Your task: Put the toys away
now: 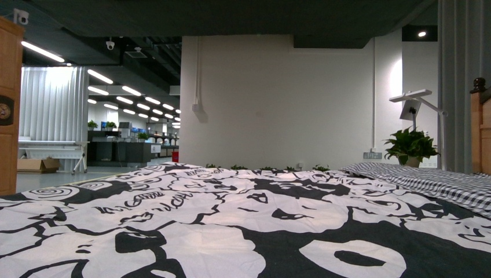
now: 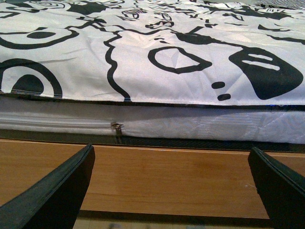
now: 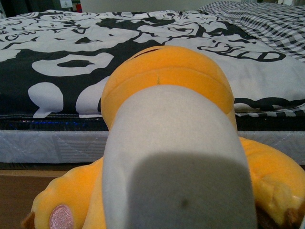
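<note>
The orange-yellow plush toy (image 3: pixel 167 76) fills the right wrist view, with a pale grey-white patch (image 3: pixel 176 157) toward the camera and a pink paw pad (image 3: pixel 62 217). My right gripper is shut on the plush toy and holds it in front of the bed's side; its fingers are hidden by the toy. My left gripper (image 2: pixel 171 149) is open and empty, its black fingers (image 2: pixel 57 195) spread wide before the bed's wooden side rail (image 2: pixel 167 171). Neither arm nor the toy shows in the front view.
The bed carries a black-and-white patterned duvet (image 1: pixel 220 220), with a checked pillow (image 1: pixel 428 182) at the far right. A white mattress with a zipper (image 2: pixel 116 127) sits above the rail. A potted plant (image 1: pixel 410 146), a desk lamp (image 1: pixel 414 101) and a wooden bedpost (image 1: pixel 479 121) stand at the right.
</note>
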Controlling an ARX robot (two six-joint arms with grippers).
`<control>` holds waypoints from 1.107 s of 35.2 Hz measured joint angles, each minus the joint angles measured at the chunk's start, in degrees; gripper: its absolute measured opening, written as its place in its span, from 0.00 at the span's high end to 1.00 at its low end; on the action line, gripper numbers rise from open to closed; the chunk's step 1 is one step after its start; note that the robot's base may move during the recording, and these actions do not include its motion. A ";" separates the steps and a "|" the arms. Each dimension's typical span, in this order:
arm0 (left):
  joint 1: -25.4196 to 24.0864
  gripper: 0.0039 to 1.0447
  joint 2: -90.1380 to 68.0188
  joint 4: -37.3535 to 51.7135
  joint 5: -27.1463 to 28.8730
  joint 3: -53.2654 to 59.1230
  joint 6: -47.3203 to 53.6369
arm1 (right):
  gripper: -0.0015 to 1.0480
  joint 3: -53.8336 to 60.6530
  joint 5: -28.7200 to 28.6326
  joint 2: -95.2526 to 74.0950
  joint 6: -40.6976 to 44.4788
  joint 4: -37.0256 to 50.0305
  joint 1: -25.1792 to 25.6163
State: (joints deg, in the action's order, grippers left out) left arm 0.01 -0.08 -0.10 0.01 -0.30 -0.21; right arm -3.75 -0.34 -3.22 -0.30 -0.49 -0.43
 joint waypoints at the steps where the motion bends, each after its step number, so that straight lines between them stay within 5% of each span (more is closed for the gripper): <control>1: 0.00 0.06 0.00 0.00 0.00 0.00 0.00 | 0.86 0.11 -0.02 0.15 0.00 0.00 0.02; 39: 0.00 0.06 0.07 0.00 0.22 0.00 0.00 | 0.86 1.14 0.09 0.44 0.04 -0.02 0.26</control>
State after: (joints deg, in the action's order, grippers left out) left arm 0.01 -0.01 -0.10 0.23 -0.30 -0.21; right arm -2.61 -0.25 -2.79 -0.25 -0.51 -0.16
